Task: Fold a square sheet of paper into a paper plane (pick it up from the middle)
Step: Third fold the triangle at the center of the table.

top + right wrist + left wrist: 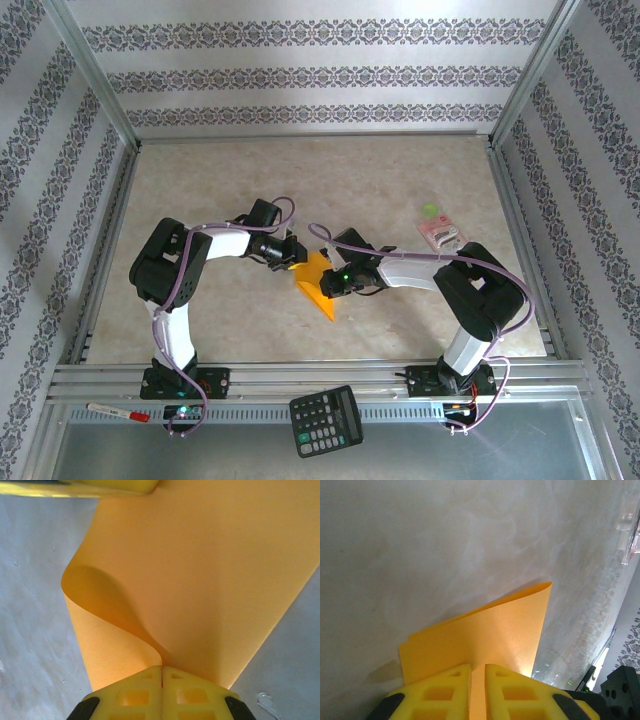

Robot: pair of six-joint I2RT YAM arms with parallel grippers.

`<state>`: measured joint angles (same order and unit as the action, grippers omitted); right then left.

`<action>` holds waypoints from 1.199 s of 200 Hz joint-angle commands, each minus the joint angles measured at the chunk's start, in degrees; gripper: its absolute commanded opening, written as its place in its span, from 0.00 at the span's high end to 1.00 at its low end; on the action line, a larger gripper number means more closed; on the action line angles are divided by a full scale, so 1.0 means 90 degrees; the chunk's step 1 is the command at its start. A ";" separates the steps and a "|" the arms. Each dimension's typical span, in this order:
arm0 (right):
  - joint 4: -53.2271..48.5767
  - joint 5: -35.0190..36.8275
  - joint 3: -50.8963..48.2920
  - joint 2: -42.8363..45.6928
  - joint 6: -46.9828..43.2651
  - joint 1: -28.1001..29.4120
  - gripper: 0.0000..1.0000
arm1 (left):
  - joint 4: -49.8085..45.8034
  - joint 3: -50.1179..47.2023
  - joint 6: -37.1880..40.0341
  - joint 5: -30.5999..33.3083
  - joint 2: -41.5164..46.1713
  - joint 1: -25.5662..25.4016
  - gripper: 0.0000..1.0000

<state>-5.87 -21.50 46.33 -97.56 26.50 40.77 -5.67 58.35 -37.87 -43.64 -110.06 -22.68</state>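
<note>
The orange-yellow sheet of paper sits mid-table between both grippers, partly folded, one point toward the front. My right gripper is shut on it; in the right wrist view the paper curls up out of the closed jaws. My left gripper meets the sheet from the left. In the left wrist view the doubled paper lies flat beneath its fingers, whose jaws stand a narrow gap apart with paper showing through. One left finger rests on the sheet's top edge.
A small pink packet and a green bit lie at the right rear of the table. A black calculator and a red-capped marker rest on the metal rail in front. Aluminium frame posts border the table.
</note>
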 commanded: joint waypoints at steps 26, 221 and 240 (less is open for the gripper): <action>-0.0082 0.0658 -0.0191 -0.0205 0.0566 0.0108 1.00 | -0.0571 0.0681 0.0089 0.0373 0.0277 0.0054 0.70; -0.0068 0.0896 0.0214 -0.0635 0.1040 -0.0052 1.00 | 0.1686 -0.2465 -0.1337 0.0561 0.2347 -0.1749 1.00; -0.0078 0.0896 0.0199 -0.0635 0.1036 -0.0045 1.00 | 0.1836 -0.2430 -0.1393 0.0518 0.2141 -0.1853 1.00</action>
<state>-2.33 -17.39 49.74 -101.21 36.10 41.34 6.48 36.71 -48.73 -37.56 -88.66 -37.80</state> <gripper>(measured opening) 0.045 0.055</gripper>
